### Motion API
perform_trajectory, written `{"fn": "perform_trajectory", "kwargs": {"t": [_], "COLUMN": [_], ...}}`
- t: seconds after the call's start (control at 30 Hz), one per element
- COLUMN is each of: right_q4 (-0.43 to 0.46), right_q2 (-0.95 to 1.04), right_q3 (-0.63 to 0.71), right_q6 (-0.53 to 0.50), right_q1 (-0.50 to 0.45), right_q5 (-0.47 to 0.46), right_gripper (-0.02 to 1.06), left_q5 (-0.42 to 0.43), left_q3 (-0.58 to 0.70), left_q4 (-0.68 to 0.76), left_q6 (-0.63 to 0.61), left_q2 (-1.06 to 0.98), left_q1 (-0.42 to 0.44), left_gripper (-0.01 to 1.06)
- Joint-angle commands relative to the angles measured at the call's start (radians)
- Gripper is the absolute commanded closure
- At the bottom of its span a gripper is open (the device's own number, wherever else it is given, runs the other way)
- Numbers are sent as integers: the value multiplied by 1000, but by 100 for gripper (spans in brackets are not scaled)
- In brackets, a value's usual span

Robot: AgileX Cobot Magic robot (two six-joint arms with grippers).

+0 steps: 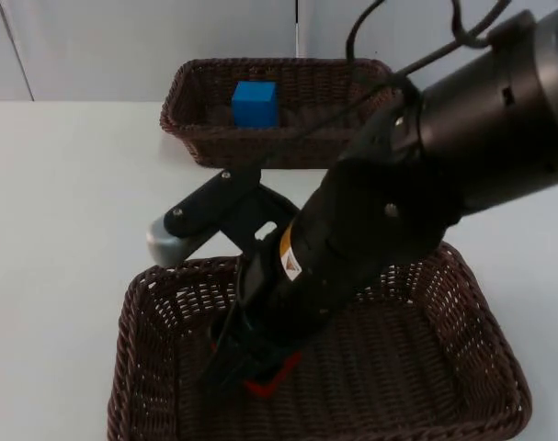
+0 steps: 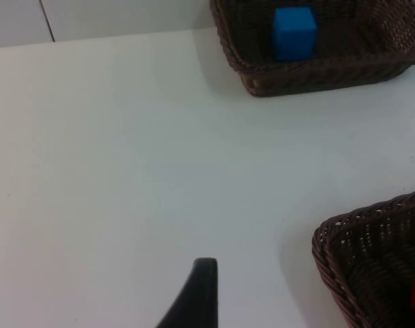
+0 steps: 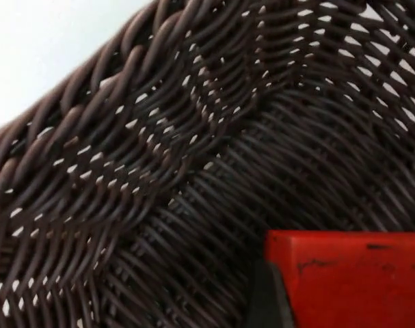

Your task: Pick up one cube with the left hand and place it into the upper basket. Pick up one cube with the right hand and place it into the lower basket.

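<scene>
The upper basket stands at the back of the table with a blue cube inside it. The lower basket stands at the front. My right gripper reaches down into the lower basket's left half, shut on a red cube held close to the basket floor. In the right wrist view the red cube lies against a black finger, with the woven basket wall behind. My left gripper waits over bare table, left of both baskets, with the blue cube far ahead.
The right arm's thick body spans the space between the two baskets. White table lies open to the left. The left wrist view shows the lower basket's corner and the upper basket's rim.
</scene>
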Motion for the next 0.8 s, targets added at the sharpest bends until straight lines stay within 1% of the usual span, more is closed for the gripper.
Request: {"fn": "perform_trajectory", "kwargs": {"t": [0.0, 0.07, 0.1, 0.13, 0.23, 0.27, 0.3, 0.4, 0.43, 0.47, 0.5, 0.67, 0.77], "right_q4": [-2, 2, 2, 2, 2, 2, 2, 2, 2, 2, 2, 2, 2], "right_q2": [7, 11, 11, 11, 11, 11, 11, 11, 11, 11, 7, -39, -109], "right_q3": [-2, -2, -2, -2, -2, -2, -2, -2, -2, -2, -2, -2, -2], "right_q6": [18, 18, 18, 18, 18, 18, 18, 43, 43, 43, 43, 41, 41], "right_q1": [4, 4, 4, 4, 4, 4, 4, 4, 4, 4, 4, 4, 4], "right_q5": [-20, -20, -20, -20, -18, -18, -15, -3, 2, 2, 6, 19, 42], "right_gripper": [99, 92, 92, 86, 60, 60, 51, 31, 28, 28, 25, 25, 25], "left_q5": [-10, -10, -10, -10, -10, -10, -10, -10, -10, -10, -10, -10, -10], "left_q3": [3, 3, 3, 3, 3, 3, 3, 3, 3, 3, 3, 3, 3], "left_q4": [0, 0, 0, 0, 0, 0, 0, 0, 0, 0, 0, 0, 0], "left_q6": [-3, -3, -3, -3, -3, -3, -3, -3, -3, -3, -3, -3, -3], "left_q2": [-6, -6, -6, -6, -6, -6, -6, -6, -6, -6, -6, -6, -6], "left_q1": [3, 3, 3, 3, 3, 3, 3, 3, 3, 3, 3, 3, 3], "left_gripper": [18, 18, 18, 18, 18, 18, 18, 18, 18, 18, 18, 18, 18]}}
